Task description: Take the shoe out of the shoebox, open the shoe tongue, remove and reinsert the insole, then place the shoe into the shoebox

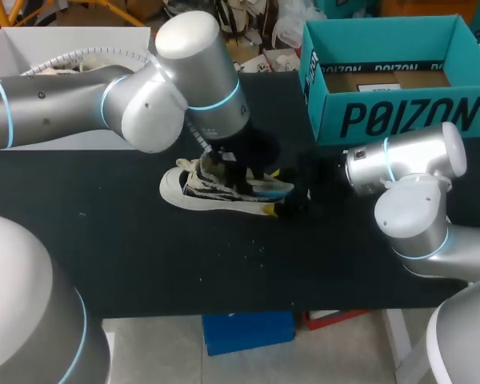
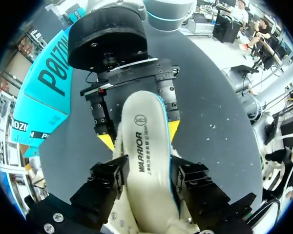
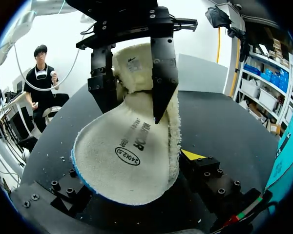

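While the left gripper pinches the heel end of the insole from both sides, holding it curved and printed face up over the shoe, the right gripper clamps the shoe's heel between its yellow tips. The shoe lies on its sole near the middle of the table, toe toward 9 o'clock, heel toward 3. Bare black tabletop runs from the shoe toward 6 and 8 o'clock, up to the front edge. The teal shoebox stands open at 1 o'clock from the shoe, by the far edge, well apart. A white box sits at 10 o'clock by the far left edge, partly behind the left arm.
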Available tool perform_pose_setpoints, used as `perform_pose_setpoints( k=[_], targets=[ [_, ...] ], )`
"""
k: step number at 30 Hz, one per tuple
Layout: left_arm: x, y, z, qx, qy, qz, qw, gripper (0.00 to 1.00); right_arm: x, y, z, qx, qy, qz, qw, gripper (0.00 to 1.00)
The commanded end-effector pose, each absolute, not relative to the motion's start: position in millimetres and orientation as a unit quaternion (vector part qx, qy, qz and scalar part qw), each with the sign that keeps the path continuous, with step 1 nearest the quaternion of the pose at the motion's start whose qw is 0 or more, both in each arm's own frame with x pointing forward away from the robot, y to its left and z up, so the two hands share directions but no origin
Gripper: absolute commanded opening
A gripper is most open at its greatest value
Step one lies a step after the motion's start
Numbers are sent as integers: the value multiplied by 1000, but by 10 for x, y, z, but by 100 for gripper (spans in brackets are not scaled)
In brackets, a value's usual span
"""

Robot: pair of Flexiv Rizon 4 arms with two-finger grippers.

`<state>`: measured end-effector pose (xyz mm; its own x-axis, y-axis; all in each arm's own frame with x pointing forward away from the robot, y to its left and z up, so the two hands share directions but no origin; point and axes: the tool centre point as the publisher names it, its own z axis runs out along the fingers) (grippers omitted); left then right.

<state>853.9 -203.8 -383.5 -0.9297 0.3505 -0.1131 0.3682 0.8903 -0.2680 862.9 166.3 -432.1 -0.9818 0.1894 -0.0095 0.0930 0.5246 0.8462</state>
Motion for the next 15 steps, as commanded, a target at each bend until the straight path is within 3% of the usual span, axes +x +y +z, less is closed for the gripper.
perform_pose_setpoints(
  k=[1, 15],
  targets=[
    [8556, -2038, -3894, 189, 970, -151, 33, 62, 8632, 1672, -4340, 82, 872, 480, 50, 0],
    [8600, -2245, -3836, 217, 960, -170, 49, 38, 8632, 1672, -4340, 82, 872, 480, 50, 0]
  ],
)
